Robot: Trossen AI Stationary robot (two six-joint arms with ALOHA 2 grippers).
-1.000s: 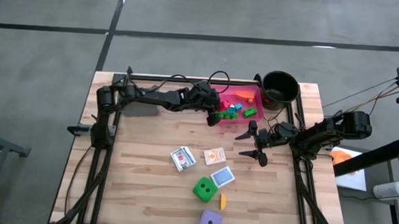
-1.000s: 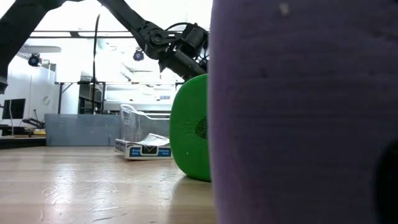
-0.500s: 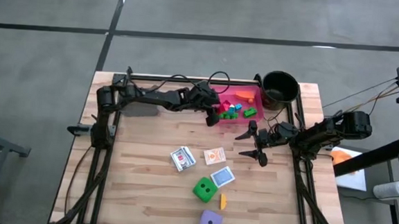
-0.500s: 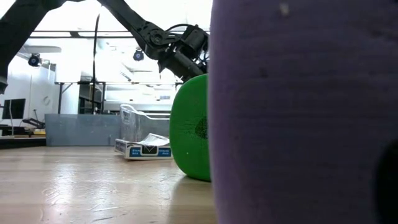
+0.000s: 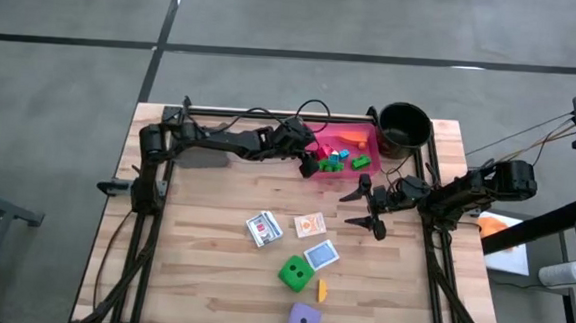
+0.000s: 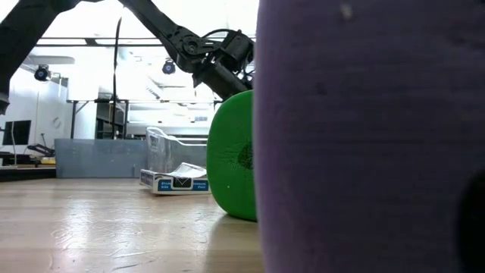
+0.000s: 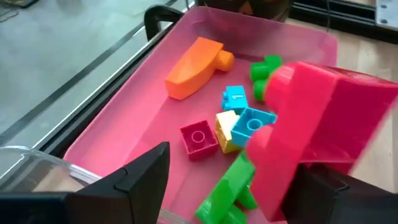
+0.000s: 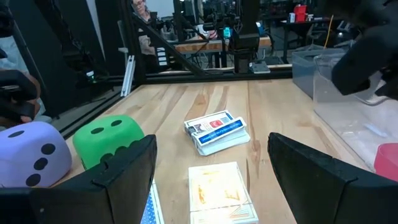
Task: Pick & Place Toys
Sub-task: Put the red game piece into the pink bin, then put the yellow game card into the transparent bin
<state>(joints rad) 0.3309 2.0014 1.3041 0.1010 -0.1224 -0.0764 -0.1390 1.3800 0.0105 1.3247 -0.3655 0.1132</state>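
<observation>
- Toys are split: bricks lie in the pink tray (image 5: 365, 135); cards (image 5: 310, 225) and green die sit mid-table, purple die at the front edge.
- I have the left gripper (image 7: 230, 186) over the tray's near end, jaws spread; the big red brick (image 7: 317, 134) sits tilted between them, apparently dropping free, so it lands among the others.
- Right gripper (image 8: 211, 177) waits spread and empty, beside the cards, placed, I judge, for the next pick.

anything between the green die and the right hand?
Yes: in the high view the blue-backed card lies on the line from the green die up to the right hand, apart from both.
</observation>
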